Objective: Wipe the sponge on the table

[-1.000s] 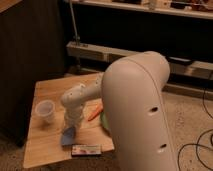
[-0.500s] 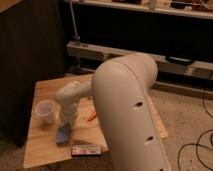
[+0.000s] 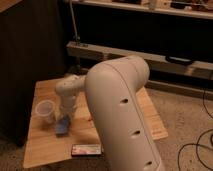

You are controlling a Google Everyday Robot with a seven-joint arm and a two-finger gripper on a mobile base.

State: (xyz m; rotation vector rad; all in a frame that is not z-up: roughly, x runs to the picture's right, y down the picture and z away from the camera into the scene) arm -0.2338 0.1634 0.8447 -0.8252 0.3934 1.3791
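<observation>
The gripper [image 3: 64,114] hangs just above the sponge [image 3: 62,126], in the left half of the table [image 3: 45,146]; whether it grasps the sponge or only presses on it, I cannot tell. The arm [image 3: 122,115] hides the tabletop's middle and right. The cup [image 3: 45,109] stands near the left edge, just beside the sponge. The packet [image 3: 86,149] lies at the front edge. Wiping well, I judge, calls for even downward pressure and strokes toward the bare front-left corner, clear of the cup.
</observation>
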